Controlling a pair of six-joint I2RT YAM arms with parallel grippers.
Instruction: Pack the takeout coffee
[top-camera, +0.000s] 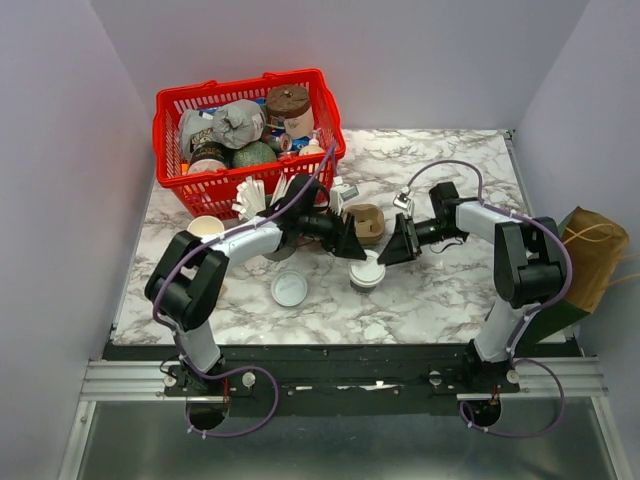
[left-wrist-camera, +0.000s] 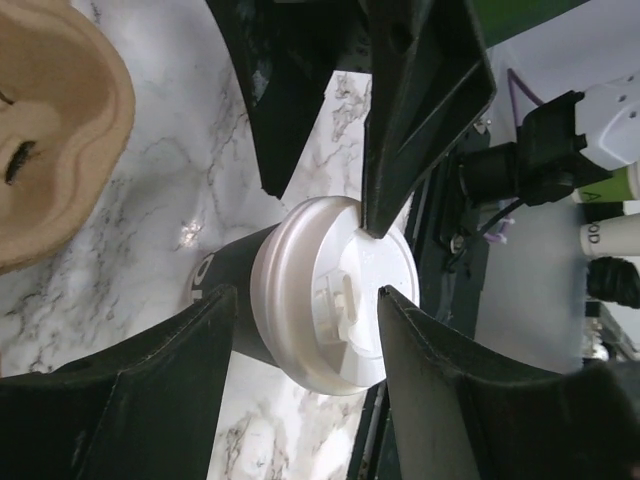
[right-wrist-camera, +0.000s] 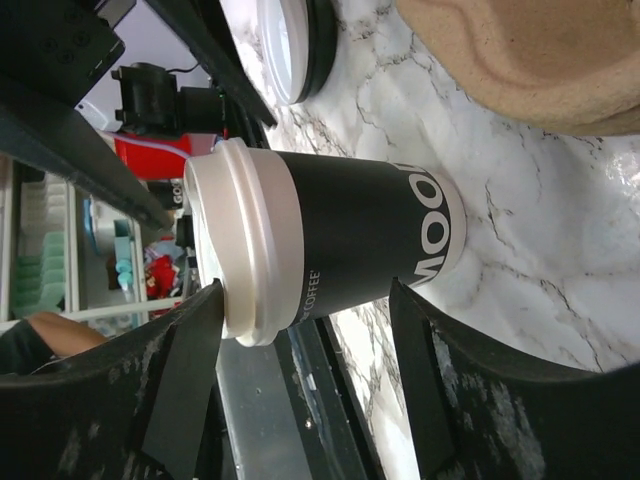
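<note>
Near the centre of the top view, the takeout coffee (top-camera: 367, 272), black-sleeved and white-lidded, stood upright on the marble table (top-camera: 450, 290). The left gripper (top-camera: 352, 245) and right gripper (top-camera: 398, 248) flanked it, both spread wide and grasping nothing. A brown pulp tray (top-camera: 366, 222) sat just above, and a loose lid (top-camera: 289, 289) lay to the left.

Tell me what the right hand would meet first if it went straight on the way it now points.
The black takeout coffee cup, most likely: it stands just ahead of the right hand, in line with the gap between its open fingers. How near it is, the views do not settle.
</note>
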